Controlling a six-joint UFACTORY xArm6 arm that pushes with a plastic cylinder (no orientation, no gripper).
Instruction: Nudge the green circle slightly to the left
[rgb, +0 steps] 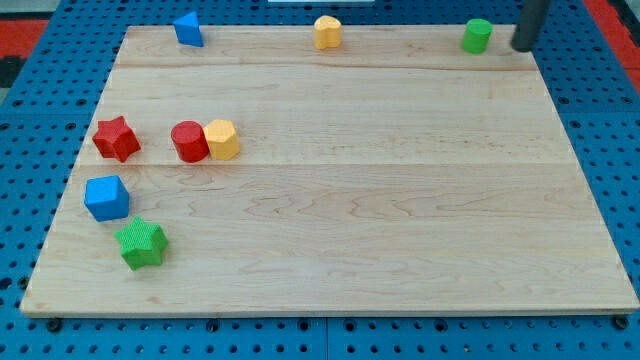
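The green circle (477, 36) is a short green cylinder standing at the top right of the wooden board (380, 220), near its top edge. My tip (523, 47) is the lower end of the dark rod at the view's top right. It sits just to the right of the green circle, a small gap apart, near the board's top right corner.
A yellow block (327, 32) and a blue block (188, 30) stand along the top edge. At the left are a red star (116, 138), a red circle (188, 141) touching a yellow block (222, 139), a blue cube (106, 197) and a green star (141, 243).
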